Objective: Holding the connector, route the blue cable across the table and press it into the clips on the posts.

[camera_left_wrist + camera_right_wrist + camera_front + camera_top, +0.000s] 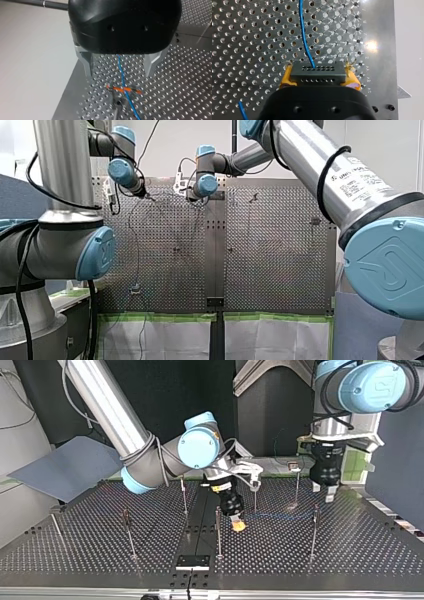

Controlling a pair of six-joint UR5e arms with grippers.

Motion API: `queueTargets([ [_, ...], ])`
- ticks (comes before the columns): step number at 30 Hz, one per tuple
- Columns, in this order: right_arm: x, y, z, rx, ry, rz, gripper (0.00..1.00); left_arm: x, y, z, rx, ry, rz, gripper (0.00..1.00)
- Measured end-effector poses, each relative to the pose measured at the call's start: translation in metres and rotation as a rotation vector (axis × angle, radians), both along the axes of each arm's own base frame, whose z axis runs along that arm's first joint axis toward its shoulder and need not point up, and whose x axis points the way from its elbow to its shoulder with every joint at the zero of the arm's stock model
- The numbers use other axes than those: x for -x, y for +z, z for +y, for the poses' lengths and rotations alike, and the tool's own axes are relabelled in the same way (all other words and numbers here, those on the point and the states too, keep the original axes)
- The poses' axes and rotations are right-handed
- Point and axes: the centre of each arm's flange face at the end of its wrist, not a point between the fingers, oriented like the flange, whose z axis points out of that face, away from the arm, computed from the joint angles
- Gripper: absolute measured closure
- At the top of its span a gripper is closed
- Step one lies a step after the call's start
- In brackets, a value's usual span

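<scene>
The perforated steel worktop [280, 250] is filling the front view, with a dark centre seam [216, 255] running down it. My left arm [122, 172] and my right arm [207, 184] are both reaching to the far end, on the view's left of that seam, the right one nearer to it.

In the top view my right claw [239, 525] is hanging low over the holes, just to the view's right of the seam. My left claw [323, 491] is standing well further from the seam on that side, among the thin posts [314, 530]. The blue cable [275, 516] is stretching faintly between the two.

In the left wrist view the metal fingers [87, 65] are standing wide apart, gripping nothing. The cable is passing between them and crossing an orange clip [123, 89] ahead of the claw. I cannot tell whether it is seated.

In the right wrist view the yellow pads [287, 77] are clamping the black connector [317, 71], and the cable is leaving it ahead of the claw.

I am judging the danger to be tension. With nothing pinning the cable at the clip, a pull from the connector could drag it out. A sideways pull could twist the connector between the pads.
</scene>
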Motion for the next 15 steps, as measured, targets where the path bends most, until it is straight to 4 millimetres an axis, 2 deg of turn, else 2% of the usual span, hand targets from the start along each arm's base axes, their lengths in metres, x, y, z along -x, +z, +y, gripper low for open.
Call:
queueTargets([
  [4,0.001,0.000,-0.002,0.000,-0.003,0.000,1.00,-0.001,0.003,-0.007,-0.007,-0.033,-0.005,0.00],
  [10,0.003,0.000,-0.005,0.000,-0.007,0.000,1.00,-0.009,-0.006,-0.019,-0.032,-0.083,0.016,0.00],
  [15,0.003,-0.001,-0.006,-0.001,-0.009,0.001,1.00,-0.017,0.000,-0.027,-0.032,-0.101,-0.015,0.00],
])
